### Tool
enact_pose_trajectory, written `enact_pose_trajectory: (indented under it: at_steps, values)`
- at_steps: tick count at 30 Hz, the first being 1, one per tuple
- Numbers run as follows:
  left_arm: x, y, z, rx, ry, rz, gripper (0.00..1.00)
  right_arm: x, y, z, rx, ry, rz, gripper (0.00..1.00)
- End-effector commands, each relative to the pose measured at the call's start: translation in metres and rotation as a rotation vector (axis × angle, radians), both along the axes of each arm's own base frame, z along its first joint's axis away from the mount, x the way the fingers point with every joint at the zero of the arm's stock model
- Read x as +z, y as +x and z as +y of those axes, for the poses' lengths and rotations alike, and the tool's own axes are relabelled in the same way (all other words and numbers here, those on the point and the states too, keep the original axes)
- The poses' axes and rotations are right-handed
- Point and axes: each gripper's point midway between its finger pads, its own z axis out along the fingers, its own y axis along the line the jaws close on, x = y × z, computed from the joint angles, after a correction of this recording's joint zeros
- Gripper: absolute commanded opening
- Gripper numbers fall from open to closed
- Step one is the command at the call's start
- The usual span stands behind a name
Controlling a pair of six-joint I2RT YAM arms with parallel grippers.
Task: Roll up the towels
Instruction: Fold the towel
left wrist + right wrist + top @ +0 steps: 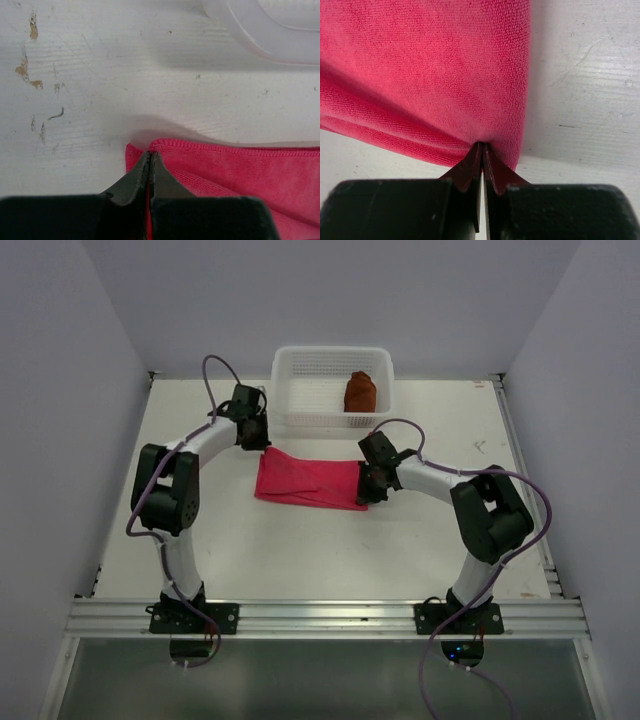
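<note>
The bright pink towel point(308, 481) lies folded on the white table in front of the basket. My left gripper point(256, 443) is shut on its far left corner; in the left wrist view the closed tips point(149, 155) pinch the hemmed pink towel point(240, 170) edge. My right gripper point(366, 490) is shut on the towel's near right corner, and the right wrist view shows the pink towel point(430, 75) bunched into the closed tips point(482, 146). The rust-brown towel point(360, 392) sits rolled up inside the white mesh basket point(300, 390).
The basket stands at the back middle of the table, its translucent rim point(270, 30) close beyond the left gripper. White side walls close in the table left and right. An aluminium rail point(320, 618) runs along the near edge at the arm bases.
</note>
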Motion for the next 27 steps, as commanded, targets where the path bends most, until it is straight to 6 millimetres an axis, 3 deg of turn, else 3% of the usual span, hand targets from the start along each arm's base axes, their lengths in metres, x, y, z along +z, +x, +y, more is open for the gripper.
enact_pose_trajectory:
  at_steps: [1,11,12,13,20,23,24,27]
  values:
    - [0.005,0.009,0.011,0.011,0.082,-0.027,0.0,-0.035,-0.01,-0.029,-0.005,-0.154,0.05,0.06]
    - [0.018,0.025,0.023,0.065,0.154,-0.077,0.0,-0.037,-0.013,-0.03,-0.003,-0.157,0.06,0.06]
    - [0.015,0.024,0.023,0.062,0.155,-0.071,0.13,-0.037,-0.014,-0.03,0.0,-0.154,0.061,0.06]
    - [0.013,0.023,0.022,0.062,0.156,-0.065,0.18,-0.037,-0.013,-0.03,0.0,-0.155,0.061,0.06]
    - [0.019,0.011,0.027,0.083,0.171,-0.062,0.29,-0.037,-0.012,-0.028,-0.001,-0.146,0.063,0.06]
    - [0.032,0.004,0.028,0.109,0.153,-0.063,0.33,-0.036,-0.012,-0.027,0.002,-0.143,0.064,0.06]
    - [0.046,0.001,0.025,0.106,0.128,-0.088,0.34,-0.036,-0.012,-0.027,0.002,-0.144,0.064,0.06]
    - [0.047,-0.03,0.013,0.062,0.021,-0.075,0.36,-0.034,-0.012,-0.027,0.008,-0.146,0.061,0.06]
